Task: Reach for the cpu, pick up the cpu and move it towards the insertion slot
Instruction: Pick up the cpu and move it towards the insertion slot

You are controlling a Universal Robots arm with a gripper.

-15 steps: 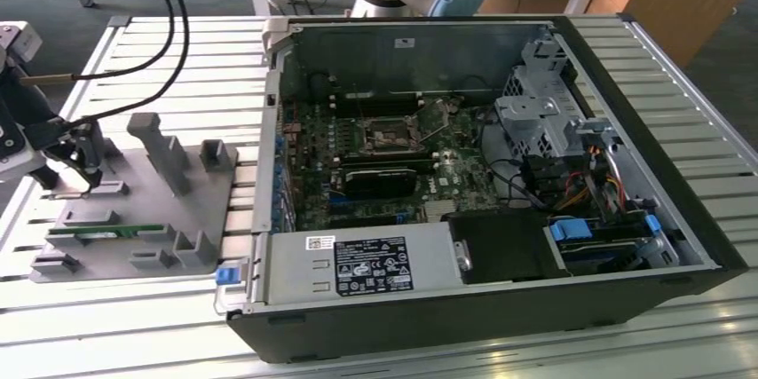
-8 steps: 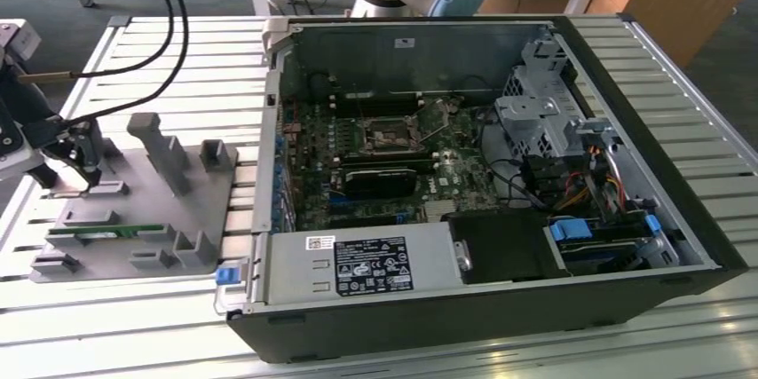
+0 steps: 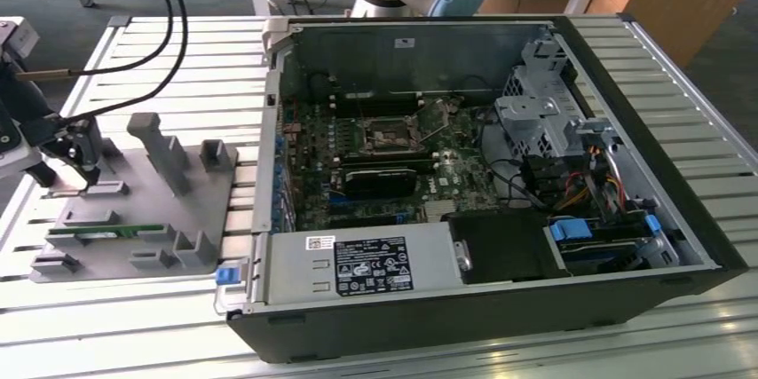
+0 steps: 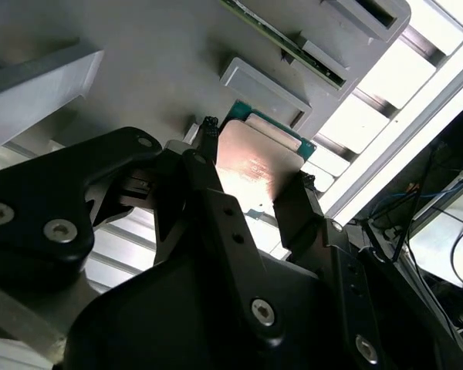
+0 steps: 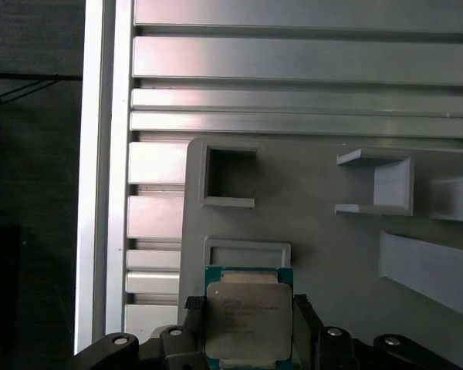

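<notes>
One cpu (image 5: 247, 320) sits between the gripper (image 5: 247, 308) fingers (image 4: 293, 204), which clamp two opposite edges in both wrist views. It hangs right over a shallow recess of the grey fixture (image 3: 130, 188); it may be just clear of it, hard to tell. A green memory stick (image 3: 105, 231) lies in another fixture recess. The insertion slot (image 3: 388, 135) is inside the open case (image 3: 414, 46), well apart toward the exterior view's right.
</notes>
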